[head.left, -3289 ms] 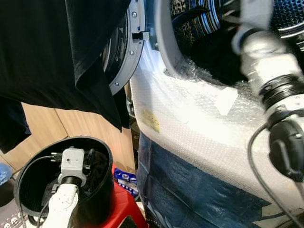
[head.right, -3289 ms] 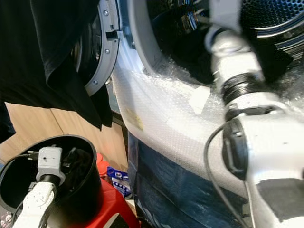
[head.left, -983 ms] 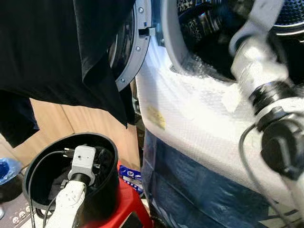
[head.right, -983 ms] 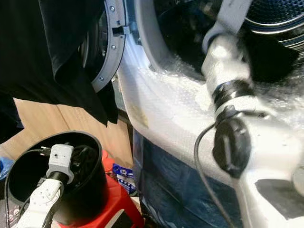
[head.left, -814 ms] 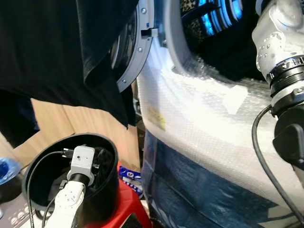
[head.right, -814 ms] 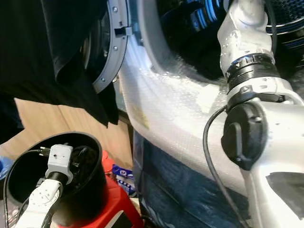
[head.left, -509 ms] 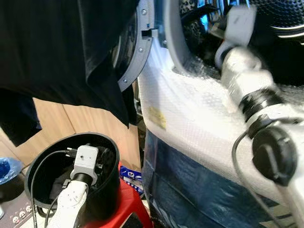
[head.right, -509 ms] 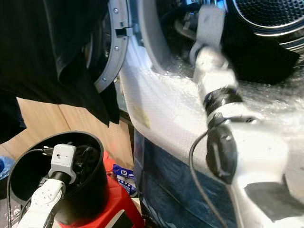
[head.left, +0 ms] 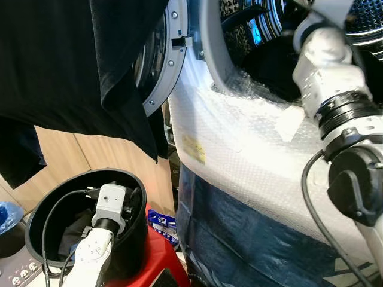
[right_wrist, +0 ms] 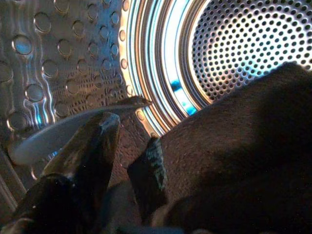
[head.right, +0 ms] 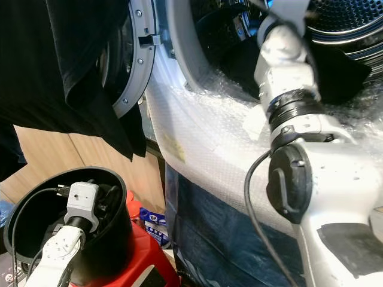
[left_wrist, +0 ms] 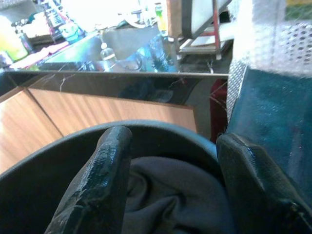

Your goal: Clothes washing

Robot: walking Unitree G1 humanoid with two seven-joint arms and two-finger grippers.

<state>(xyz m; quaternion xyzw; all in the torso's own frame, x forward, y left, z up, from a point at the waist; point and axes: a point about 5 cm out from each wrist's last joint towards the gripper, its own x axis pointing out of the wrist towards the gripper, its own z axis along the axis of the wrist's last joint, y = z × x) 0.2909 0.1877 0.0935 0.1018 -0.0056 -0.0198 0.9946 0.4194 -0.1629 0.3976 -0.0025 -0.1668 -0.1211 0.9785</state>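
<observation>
My right hand [right_wrist: 129, 146] is inside the washer drum [right_wrist: 73, 53], fingers nearly together with just a slim gap, nothing pinched, a dark brown garment [right_wrist: 243, 146] heaped just beside them against the perforated back wall. My left hand [left_wrist: 170, 180] is down in the black bucket [head.left: 42, 206] on the red stool [head.left: 158, 263], fingers spread wide over a dark grey cloth [left_wrist: 170, 195] at the bottom. A black shirt [head.left: 66, 66] hangs over the open washer door [head.left: 161, 66]; bubble wrap [head.left: 239, 155] covers the washer front.

black bucket [head.left: 36, 218], red stool [head.left: 157, 263], perforated silver drum [right_wrist: 243, 44]
</observation>
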